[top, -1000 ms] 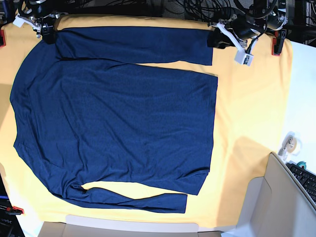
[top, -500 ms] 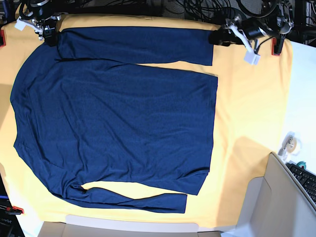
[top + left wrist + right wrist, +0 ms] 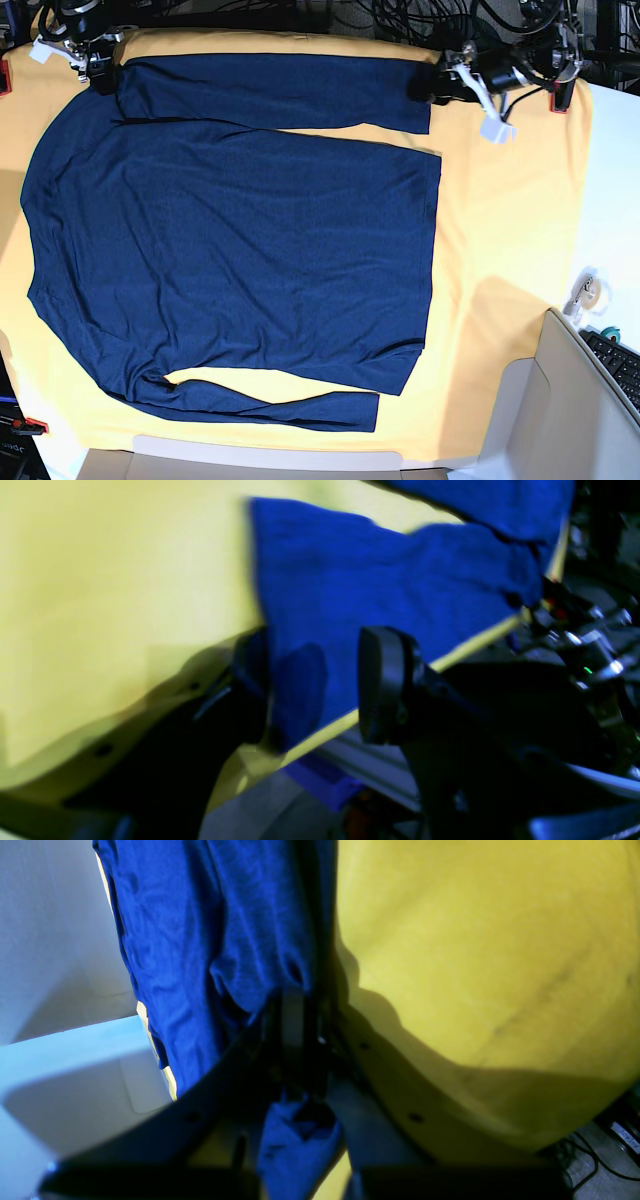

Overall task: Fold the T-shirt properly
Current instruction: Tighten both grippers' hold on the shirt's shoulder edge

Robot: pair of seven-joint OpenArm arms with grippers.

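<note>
The dark navy T-shirt (image 3: 230, 250) lies spread flat on the yellow cloth (image 3: 510, 220), with one long sleeve stretched along the far edge and the other along the near edge. At the cuff of the far sleeve my left gripper (image 3: 428, 82) stands open. In the left wrist view its jaws (image 3: 315, 690) straddle the cuff edge of the blue fabric (image 3: 375, 570). My right gripper (image 3: 97, 68) sits at the far-left shoulder end of that sleeve. In the right wrist view it (image 3: 295, 1025) is shut on a pinched fold of the shirt (image 3: 200, 915).
Red clamps (image 3: 562, 92) hold the cloth at the table corners. A tape roll (image 3: 590, 292), a keyboard (image 3: 620, 365) and a grey box (image 3: 560, 420) sit at the right. Cables run along the far edge.
The left gripper has turned and shifted slightly left onto the sleeve cuff, jaws wider. The right gripper and the shirt have stayed put.
</note>
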